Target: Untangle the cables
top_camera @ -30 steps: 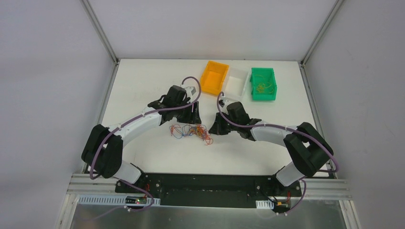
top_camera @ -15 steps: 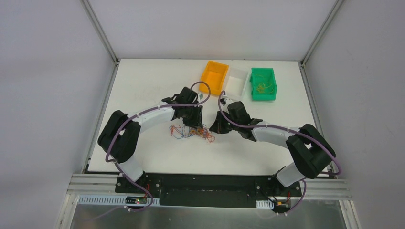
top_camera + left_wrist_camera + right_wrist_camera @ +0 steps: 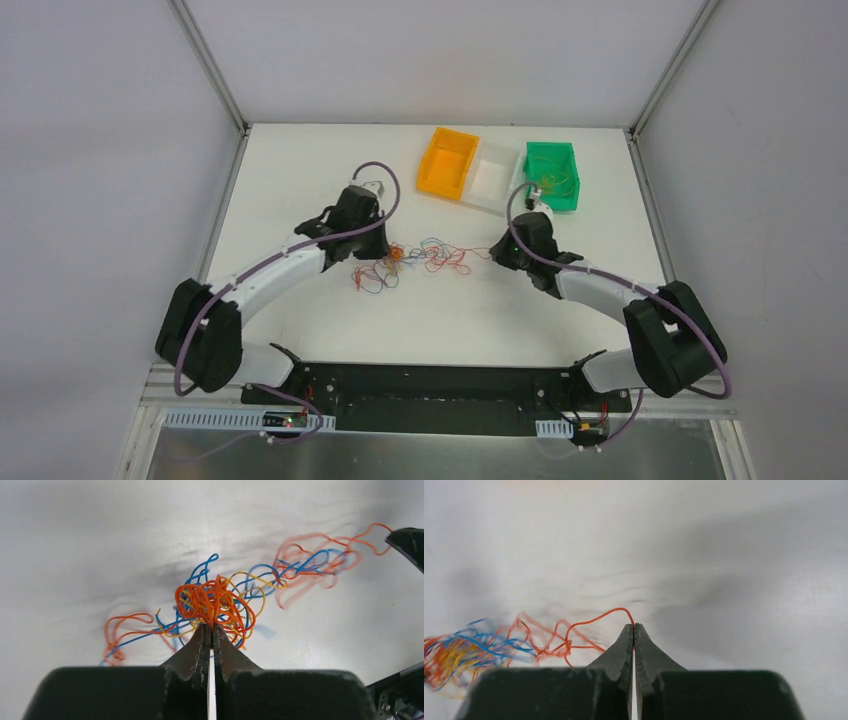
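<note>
cables (image 3: 425,258) between both clamped pincers

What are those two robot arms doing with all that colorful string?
They are untangling a clump of thin colorful cables. The left fingers are shut on the orange knot in the middle, and the right fingers are shut on one red-orange strand at its end. The clump is stretched out between them across the white table. A few thin wires lie in the green bin.
</note>
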{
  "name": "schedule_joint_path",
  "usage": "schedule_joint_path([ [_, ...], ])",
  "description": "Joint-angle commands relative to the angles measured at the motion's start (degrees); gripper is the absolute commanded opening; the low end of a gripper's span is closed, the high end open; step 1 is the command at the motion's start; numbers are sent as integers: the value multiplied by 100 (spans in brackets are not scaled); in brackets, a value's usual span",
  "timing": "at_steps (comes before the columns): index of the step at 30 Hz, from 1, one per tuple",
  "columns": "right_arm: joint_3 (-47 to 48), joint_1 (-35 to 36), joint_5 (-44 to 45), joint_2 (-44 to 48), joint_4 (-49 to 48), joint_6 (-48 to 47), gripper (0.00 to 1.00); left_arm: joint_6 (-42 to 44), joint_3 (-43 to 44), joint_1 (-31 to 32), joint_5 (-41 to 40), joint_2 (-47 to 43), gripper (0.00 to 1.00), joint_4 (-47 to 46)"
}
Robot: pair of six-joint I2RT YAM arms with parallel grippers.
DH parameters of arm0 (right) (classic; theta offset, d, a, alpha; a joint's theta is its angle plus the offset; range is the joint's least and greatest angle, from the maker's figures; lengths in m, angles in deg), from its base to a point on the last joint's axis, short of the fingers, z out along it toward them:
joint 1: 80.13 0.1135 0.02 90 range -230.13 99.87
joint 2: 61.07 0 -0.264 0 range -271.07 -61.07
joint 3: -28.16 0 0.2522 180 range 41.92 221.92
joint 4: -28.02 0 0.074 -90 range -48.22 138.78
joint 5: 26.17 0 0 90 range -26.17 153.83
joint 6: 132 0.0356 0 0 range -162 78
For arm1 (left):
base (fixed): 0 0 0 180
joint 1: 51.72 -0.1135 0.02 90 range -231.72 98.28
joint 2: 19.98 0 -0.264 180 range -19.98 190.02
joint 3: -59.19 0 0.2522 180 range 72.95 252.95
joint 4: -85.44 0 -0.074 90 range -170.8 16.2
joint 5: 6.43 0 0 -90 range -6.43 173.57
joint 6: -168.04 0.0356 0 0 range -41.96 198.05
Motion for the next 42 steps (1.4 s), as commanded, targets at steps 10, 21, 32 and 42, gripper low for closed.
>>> schedule_joint_path([
  [10, -661, -721, 2377, 1359, 749, 1123, 0, -638, -1200, -1230, -1203, -2283, 0, -59],
  [21, -810, -897, 3390, 2008, 1143, 1557, 0, -1072, -1323, -1446, -2395, -2858, 0, 461],
  [32, -840, -841, 1760, 1913, 333, 590, 0, -314, -1096, -1443, -267, -2484, 0, -78],
  [42, 540, -349, 1153, 1630, 933, -156, 0, 458, -394, -331, 929, -1705, 0, -534],
])
